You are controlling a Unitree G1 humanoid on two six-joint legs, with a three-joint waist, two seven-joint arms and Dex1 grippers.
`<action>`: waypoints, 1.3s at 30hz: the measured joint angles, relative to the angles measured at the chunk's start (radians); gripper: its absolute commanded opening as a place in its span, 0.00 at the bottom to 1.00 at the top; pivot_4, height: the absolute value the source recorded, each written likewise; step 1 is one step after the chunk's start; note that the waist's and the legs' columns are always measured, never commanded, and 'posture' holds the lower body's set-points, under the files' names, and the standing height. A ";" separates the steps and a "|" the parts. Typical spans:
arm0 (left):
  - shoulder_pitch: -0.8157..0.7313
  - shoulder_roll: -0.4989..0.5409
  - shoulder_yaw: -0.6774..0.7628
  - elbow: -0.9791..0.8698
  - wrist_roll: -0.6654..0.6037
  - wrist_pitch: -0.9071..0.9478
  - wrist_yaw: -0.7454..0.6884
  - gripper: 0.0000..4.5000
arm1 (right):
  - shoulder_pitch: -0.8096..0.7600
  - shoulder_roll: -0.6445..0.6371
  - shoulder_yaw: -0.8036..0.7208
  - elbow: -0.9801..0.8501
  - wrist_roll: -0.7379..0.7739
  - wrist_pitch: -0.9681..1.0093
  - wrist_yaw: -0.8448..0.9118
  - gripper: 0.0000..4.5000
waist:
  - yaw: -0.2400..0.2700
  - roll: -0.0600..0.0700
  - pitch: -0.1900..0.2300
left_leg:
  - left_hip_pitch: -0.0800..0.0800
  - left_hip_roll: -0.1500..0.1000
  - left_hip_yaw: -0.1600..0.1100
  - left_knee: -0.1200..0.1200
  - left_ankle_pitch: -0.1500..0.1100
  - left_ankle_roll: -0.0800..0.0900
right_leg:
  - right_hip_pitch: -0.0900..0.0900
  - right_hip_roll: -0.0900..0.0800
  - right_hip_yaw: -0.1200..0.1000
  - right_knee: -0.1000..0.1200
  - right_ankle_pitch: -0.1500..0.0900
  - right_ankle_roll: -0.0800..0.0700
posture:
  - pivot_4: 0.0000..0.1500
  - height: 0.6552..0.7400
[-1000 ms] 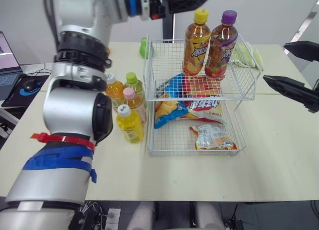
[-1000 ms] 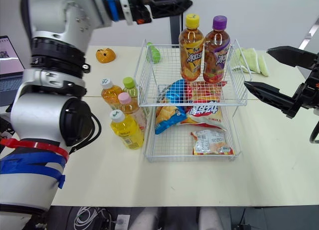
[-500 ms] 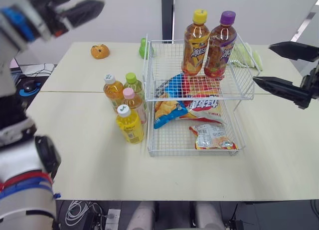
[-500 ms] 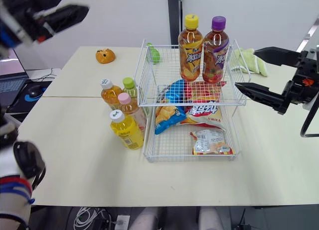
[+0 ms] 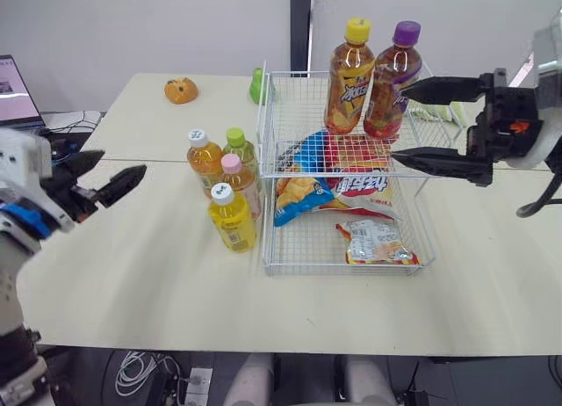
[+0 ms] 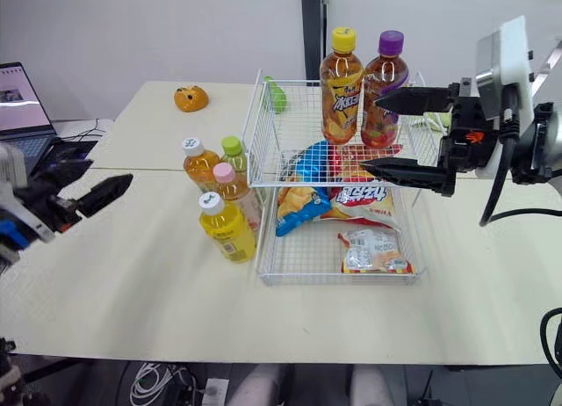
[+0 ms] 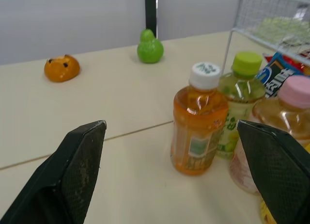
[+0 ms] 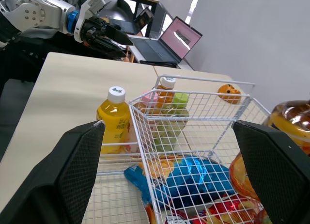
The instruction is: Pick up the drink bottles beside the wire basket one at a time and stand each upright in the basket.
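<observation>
Several small drink bottles stand together on the table left of the wire basket (image 5: 342, 271): an orange one with a white cap (image 5: 204, 160), a green-capped one (image 5: 235, 151), a pink-capped one (image 5: 235, 179) and a yellow one (image 5: 232, 220). Two taller bottles, yellow-capped (image 5: 349, 76) and purple-capped (image 5: 391, 81), stand upright in the basket's upper tier. My left gripper (image 5: 110, 171) is open and empty, low over the table well left of the bottle cluster. My right gripper (image 5: 399, 125) is open at the basket's right side, level with the upper tier, fingers pointing at the two tall bottles.
Snack bags (image 5: 373, 241) lie in the basket's lower tier. An orange toy (image 5: 180, 90) and a green pear toy (image 5: 255, 87) sit at the back of the table. A laptop (image 5: 13, 94) stands far left, and a green cloth (image 5: 439, 112) lies behind the basket.
My left arm swung from above the basket's back left down to the table's left side. My right gripper moved left, up to the basket's right side.
</observation>
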 measured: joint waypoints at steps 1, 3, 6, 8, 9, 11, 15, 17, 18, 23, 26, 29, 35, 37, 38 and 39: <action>0.039 -0.015 0.011 -0.032 -0.002 -0.013 0.012 0.99 | -0.011 0.001 0.012 0.001 -0.006 0.007 0.000 1.00 | -0.001 0.000 0.000 | 0.000 0.000 0.001 0.000 0.000 0.000 | 0.000 0.000 0.001 0.000 0.000 0.000 | 1.00 1.00; 0.106 -0.063 0.017 -0.083 -0.010 -0.021 0.041 0.99 | -0.029 0.001 0.031 0.010 -0.031 0.017 0.000 1.00 | -0.002 0.001 0.000 | 0.000 0.000 0.002 -0.001 0.000 0.000 | 0.000 0.000 0.002 0.000 0.000 0.000 | 1.00 1.00; 0.129 -0.107 0.007 -0.135 -0.031 -0.010 0.104 0.99 | -0.034 0.001 0.046 0.020 -0.052 0.029 0.009 1.00 | 0.005 0.000 0.000 | 0.000 0.001 0.000 0.000 0.000 0.000 | 0.000 0.000 -0.001 0.000 0.000 -0.001 | 1.00 1.00; 0.120 -0.119 -0.017 -0.176 -0.041 -0.008 0.147 0.99 | -0.034 0.001 0.053 0.018 -0.054 0.037 0.026 1.00 | 0.011 0.001 0.000 | 0.000 0.001 0.001 0.000 0.000 0.000 | 0.000 0.001 0.000 0.000 0.000 -0.001 | 1.00 1.00; 0.110 -0.128 -0.038 -0.191 -0.047 -0.007 0.169 0.99 | -0.034 0.000 0.053 0.017 -0.052 0.044 0.035 1.00 | 0.014 0.001 0.000 | 0.000 0.001 0.001 0.000 0.000 0.000 | 0.000 0.001 0.000 0.000 0.000 -0.001 | 1.00 1.00; 0.069 -0.157 -0.082 -0.207 -0.051 0.000 0.223 0.99 | -0.035 -0.003 0.053 0.013 -0.039 0.060 0.052 1.00 | 0.018 0.000 0.000 | 0.000 0.001 0.001 0.001 0.000 0.000 | 0.000 0.001 0.000 0.000 0.000 -0.001 | 1.00 1.00; -0.011 -0.191 -0.161 -0.214 -0.064 0.020 0.312 0.99 | -0.035 -0.011 0.048 0.006 -0.033 0.077 0.070 1.00 | 0.019 0.000 -0.001 | 0.000 0.001 0.001 0.000 0.000 0.000 | 0.000 0.001 0.000 0.000 0.001 -0.001 | 1.00 1.00; -0.050 -0.213 -0.206 -0.210 -0.060 0.020 0.355 0.99 | -0.036 -0.012 0.038 0.005 -0.032 0.080 0.072 1.00 | 0.020 0.000 -0.001 | 0.000 0.001 0.001 0.000 0.000 0.000 | 0.000 0.001 0.000 0.000 0.001 -0.001 | 1.00 1.00; -0.083 -0.227 -0.234 -0.199 -0.049 0.019 0.381 0.99 | -0.035 -0.013 0.034 0.004 -0.032 0.081 0.072 1.00 | 0.020 0.000 -0.001 | 0.000 0.001 0.001 0.001 0.000 0.000 | 0.000 0.001 0.000 0.000 0.001 -0.001 | 1.00 1.00; -0.201 -0.262 -0.334 -0.114 0.009 -0.007 0.467 0.99 | -0.035 -0.014 0.025 -0.008 -0.033 0.084 0.072 1.00 | 0.018 0.000 -0.001 | 0.000 0.000 0.002 0.000 0.000 0.000 | 0.000 0.001 0.000 0.000 0.001 -0.001 | 1.00 1.00; -0.252 -0.291 -0.358 -0.049 0.050 -0.040 0.526 0.99 | -0.035 -0.014 0.020 -0.013 -0.033 0.085 0.069 1.00 | 0.018 0.000 -0.001 | 0.000 0.001 0.001 0.000 0.000 0.000 | 0.000 0.001 0.000 0.000 0.001 -0.001 | 1.00 1.00; -0.285 -0.302 -0.380 0.016 0.095 -0.077 0.569 0.99 | -0.034 -0.014 0.020 -0.016 -0.033 0.086 0.065 1.00 | 0.019 0.000 -0.001 | 0.000 0.000 0.001 0.000 0.000 0.000 | 0.000 0.001 0.000 0.000 0.001 -0.001 | 1.00 1.00; -0.351 -0.317 -0.433 0.139 0.152 -0.141 0.586 0.99 | -0.034 -0.013 0.019 -0.023 -0.032 0.092 0.063 1.00 | 0.020 0.000 0.000 | 0.000 0.000 0.001 0.000 0.000 0.000 | 0.000 0.001 0.000 0.000 0.001 0.000 | 1.00 1.00; -0.370 -0.317 -0.447 0.173 0.167 -0.151 0.586 0.99 | -0.034 -0.013 0.019 -0.023 -0.032 0.093 0.062 1.00 | 0.019 0.000 0.000 | 0.000 0.000 0.001 0.000 0.000 0.000 | 0.000 0.001 0.000 0.000 0.001 0.000 | 1.00 1.00; -0.376 -0.318 -0.454 0.188 0.171 -0.160 0.586 0.99 | -0.034 -0.012 0.019 -0.023 -0.032 0.093 0.062 1.00 | 0.018 0.000 0.000 | 0.000 0.000 0.001 0.000 0.000 0.000 | 0.000 0.001 0.000 0.000 0.001 0.000 | 1.00 1.00; -0.380 -0.321 -0.458 0.200 0.175 -0.165 0.586 0.99 | -0.034 -0.012 0.019 -0.023 -0.032 0.094 0.062 1.00 | 0.018 0.000 0.000 | 0.000 0.000 0.001 0.000 0.000 0.000 | 0.000 0.001 0.000 0.000 0.001 0.000 | 1.00 1.00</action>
